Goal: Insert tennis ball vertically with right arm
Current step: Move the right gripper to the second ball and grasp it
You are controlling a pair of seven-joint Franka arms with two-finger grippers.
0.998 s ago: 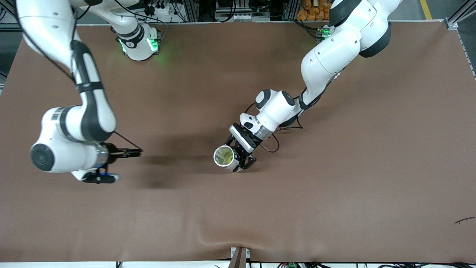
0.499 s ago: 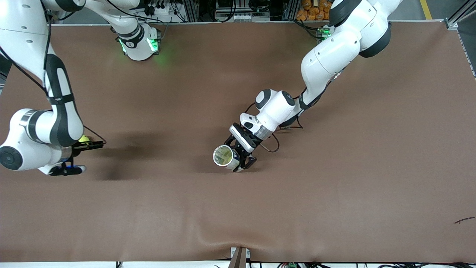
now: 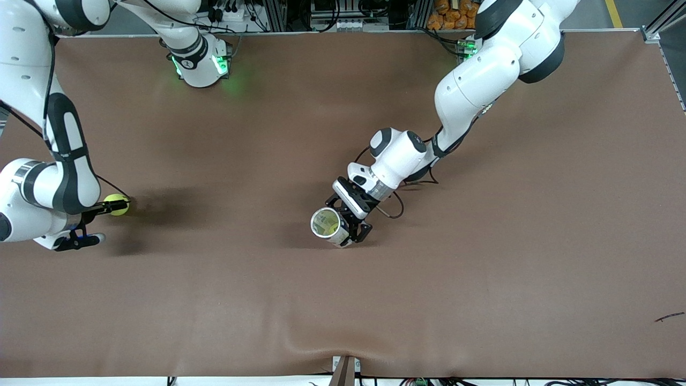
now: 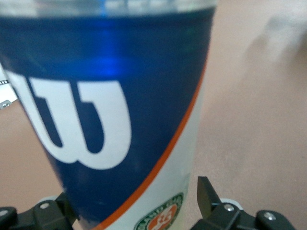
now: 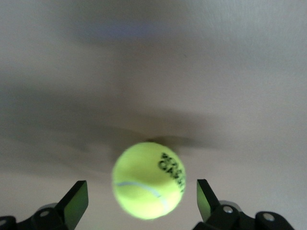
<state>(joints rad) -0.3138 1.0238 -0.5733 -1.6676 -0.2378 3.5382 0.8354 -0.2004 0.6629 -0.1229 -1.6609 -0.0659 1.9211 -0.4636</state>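
A yellow-green tennis ball lies on the brown table at the right arm's end. My right gripper is low at the ball and open. In the right wrist view the ball sits between the two fingers with a gap on each side. My left gripper is open around a tennis ball can near the table's middle. The can's open mouth faces up toward the front camera. In the left wrist view the can is blue and white with an orange stripe and fills the frame.
The brown table cover is bare around both grippers. A small dark scrap lies near the front edge at the left arm's end. The cover has a wrinkle at the front middle.
My right arm has swung toward its end of the table and brought its open gripper down around the ball. The left arm and the can have barely moved.
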